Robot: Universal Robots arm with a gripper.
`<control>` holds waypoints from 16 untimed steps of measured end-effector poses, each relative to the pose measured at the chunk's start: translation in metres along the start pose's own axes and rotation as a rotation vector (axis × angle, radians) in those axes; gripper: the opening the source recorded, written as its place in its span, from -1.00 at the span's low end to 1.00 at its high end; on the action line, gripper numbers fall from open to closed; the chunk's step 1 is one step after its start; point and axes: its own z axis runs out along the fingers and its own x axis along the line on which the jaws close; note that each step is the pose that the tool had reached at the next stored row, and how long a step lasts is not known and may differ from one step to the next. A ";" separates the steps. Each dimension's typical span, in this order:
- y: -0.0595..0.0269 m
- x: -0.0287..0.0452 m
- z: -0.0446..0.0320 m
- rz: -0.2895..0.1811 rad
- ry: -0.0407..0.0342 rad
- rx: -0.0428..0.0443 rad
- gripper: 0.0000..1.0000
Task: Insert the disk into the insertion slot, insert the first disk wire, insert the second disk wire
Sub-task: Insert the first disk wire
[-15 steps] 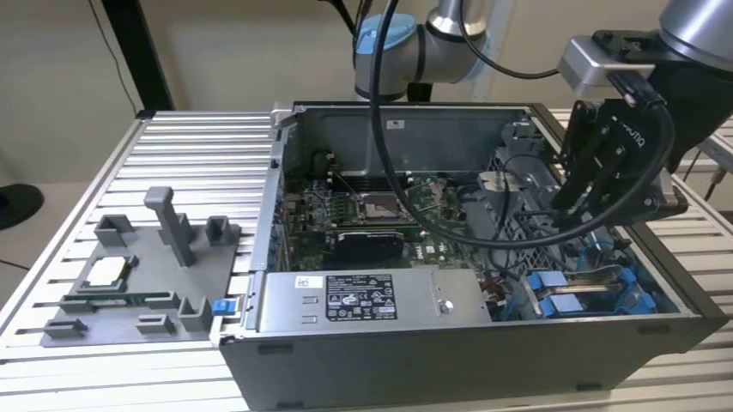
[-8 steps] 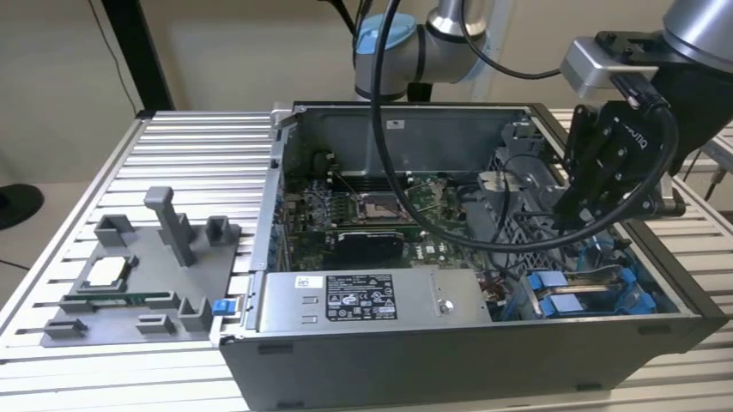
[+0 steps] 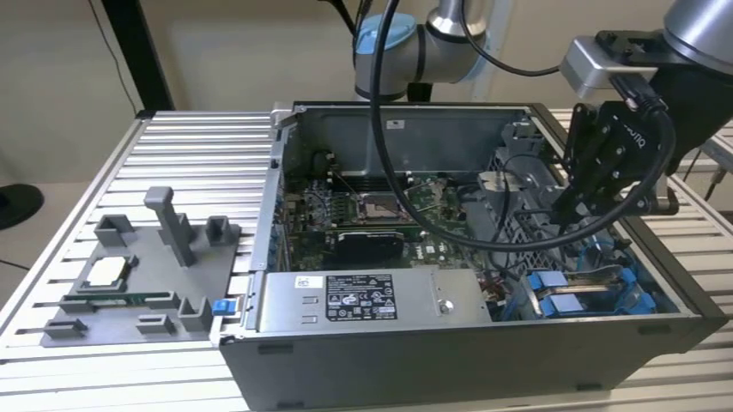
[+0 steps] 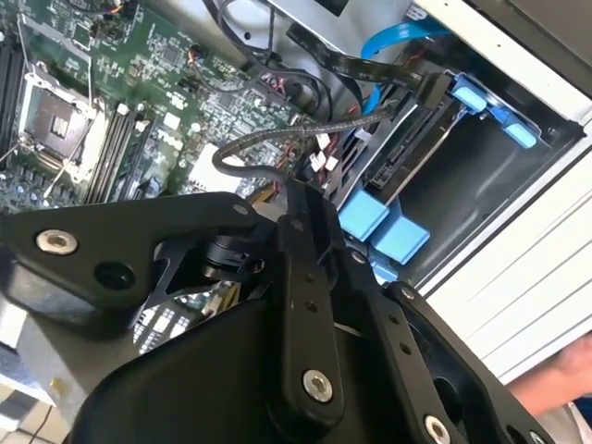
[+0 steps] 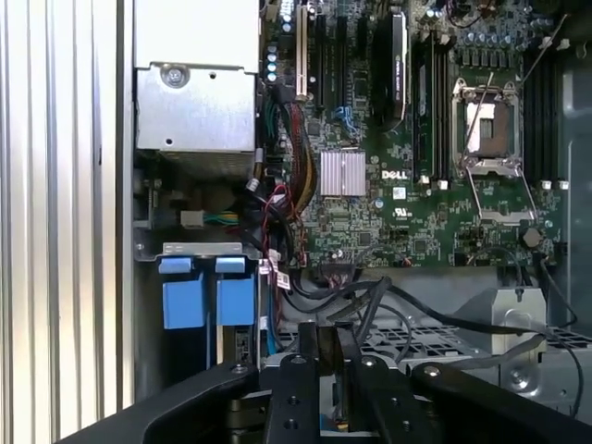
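Already, disk (image 4: 402,162) sat in slot (image 3: 521,232), near right corner of case. Gripper (image 3: 569,206) hung just above slot, looked pinched on thin black wire (image 4: 250,139). Disk lay on gripper's near side, lower down. Long side looked left-right.

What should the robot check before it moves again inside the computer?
1. Disk sits in the insertion slot: ok.
2. Gripper is inside the case, near the slot: ok.
3. Thin black wire is right by the gripper: ok.
4. Flat black plug is pushed fully into the disk: cannot tell.
5. Person's hand is outside the case: ok.
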 end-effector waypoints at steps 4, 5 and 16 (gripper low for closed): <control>0.0000 0.0001 0.0001 0.000 -0.0008 0.0000 -1.00; 0.0000 0.0001 0.0001 0.000 -0.0013 0.0000 -1.00; 0.0000 0.0001 0.0001 0.000 -0.0007 0.0000 -1.00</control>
